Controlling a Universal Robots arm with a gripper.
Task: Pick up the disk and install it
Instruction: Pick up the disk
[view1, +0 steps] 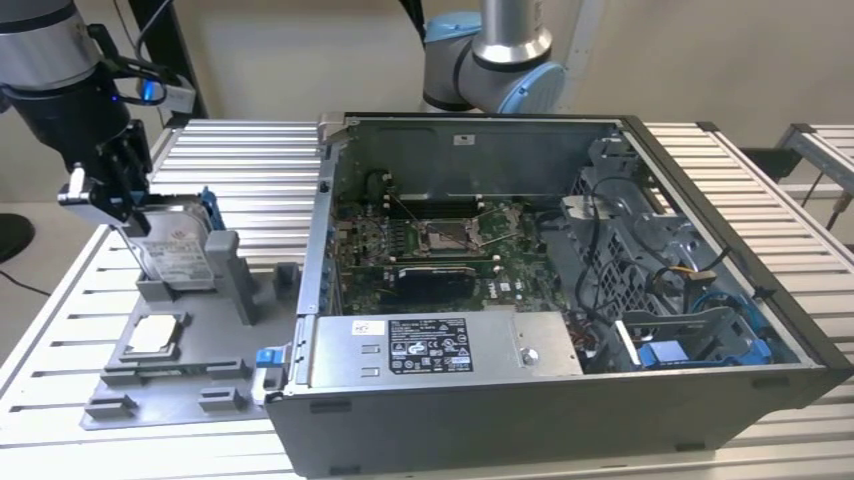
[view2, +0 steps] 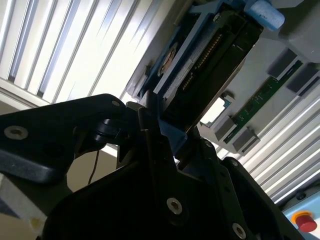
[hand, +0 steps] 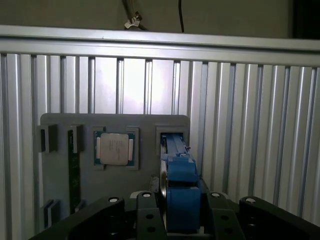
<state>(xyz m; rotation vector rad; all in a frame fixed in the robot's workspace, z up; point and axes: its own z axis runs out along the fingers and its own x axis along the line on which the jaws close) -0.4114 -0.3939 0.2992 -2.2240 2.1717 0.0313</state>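
The disk (view1: 182, 252) stands on end in a grey holder (view1: 230, 262) on the fixture plate (view1: 200, 372), at the exterior view's left, beside the open computer case (view1: 534, 420). Its long axis runs nearly upright, leaning a little, and its white-labelled silver face is turned toward the exterior camera. Blue carrier plastic frames its edges.

The gripper (view1: 127, 215) is at the disk's upper end. In the first wrist view the black fingers (hand: 145, 210) sit close on either side of the blue carrier (hand: 181, 195), so they appear to be clamped on it, though the contact itself is in shadow.

The disk's lower end is hidden behind the holder's posts. The second wrist view shows its dark underside (view2: 210, 65), with the end toward the gripper covered. A square processor chip (view1: 150, 335) lies flat on the plate nearby.
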